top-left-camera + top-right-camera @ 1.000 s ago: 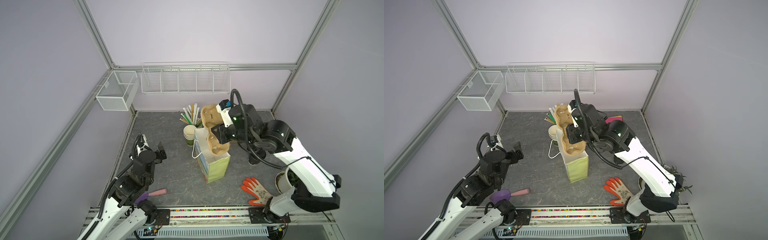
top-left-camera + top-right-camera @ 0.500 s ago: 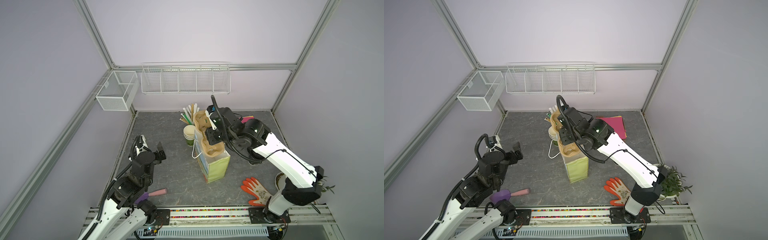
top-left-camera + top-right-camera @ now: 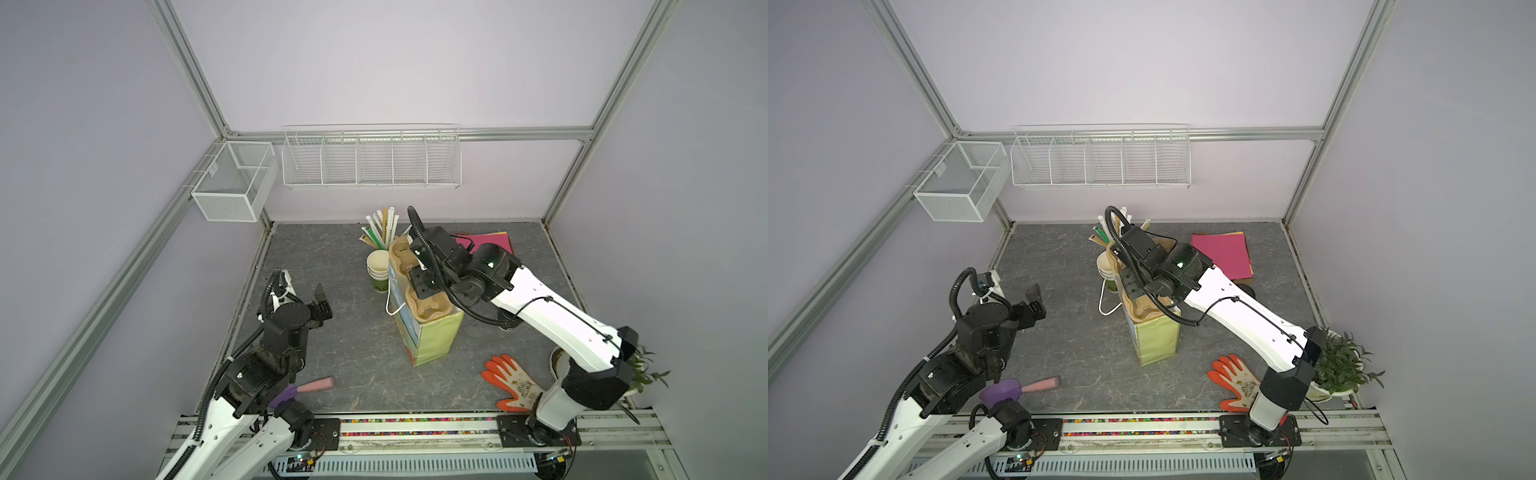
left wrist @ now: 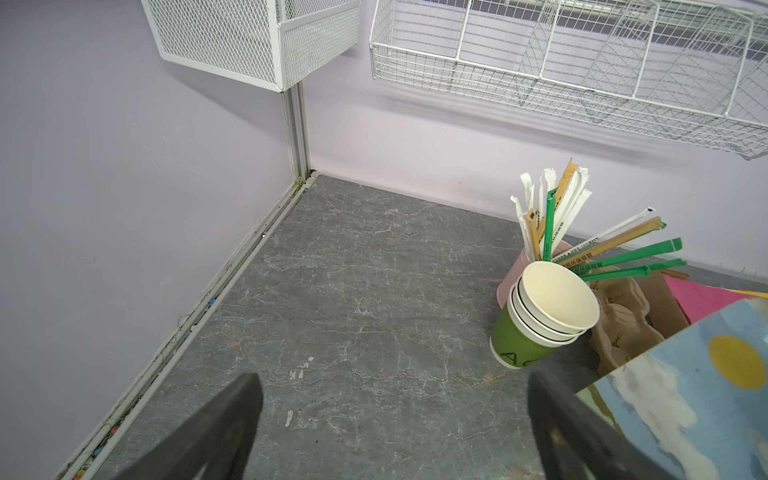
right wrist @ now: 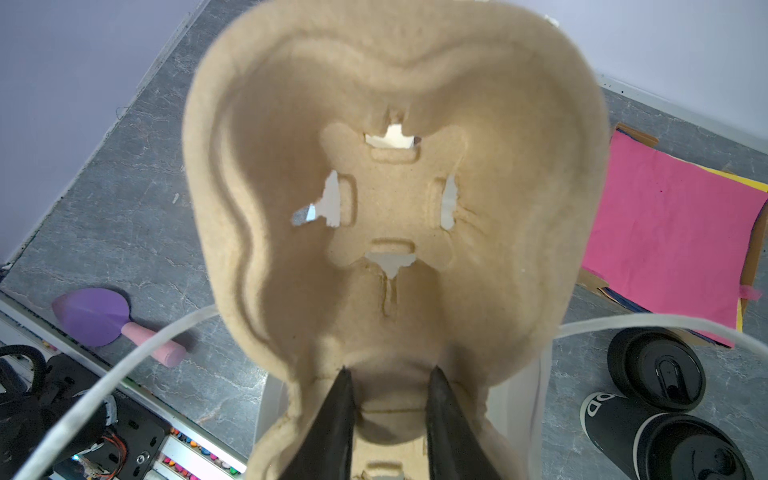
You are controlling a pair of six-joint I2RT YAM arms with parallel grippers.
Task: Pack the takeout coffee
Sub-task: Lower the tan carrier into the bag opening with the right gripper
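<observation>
The takeout coffee (image 5: pixel 656 370) shows best in the right wrist view. It is a black lidded cup on the grey table (image 5: pixel 124 199), just beside a second black lidded cup (image 5: pixel 648 432), and both sit near the edge of the pink paper (image 5: pixel 665 232). Both look upright to me, lids up, so I take the long axis as vertical. In that same view the right gripper (image 5: pixel 392 415) has its fingers drawn narrow, pinching the middle ridge of the pulp cup carrier (image 5: pixel 395 187).

In both top views the right gripper sits over the mouth of the paper bag (image 3: pixel 432 336), with the carrier lying lengthwise along it. The coffee is almost hidden under the right forearm, on that arm's side of the bag, toward the pink paper. The left gripper (image 3: pixel 303 291) hovers well apart on the bag's other side, fingers spread wide and holding nothing.

In the left wrist view I see those wide fingers (image 4: pixel 232 415), the stack of green cups (image 4: pixel 544 316) and a corner of the bag, but no coffee.

I judge the right arm much the nearer. It would first have to let go of the carrier, then swing out to its own side and take a cup from the side.
</observation>
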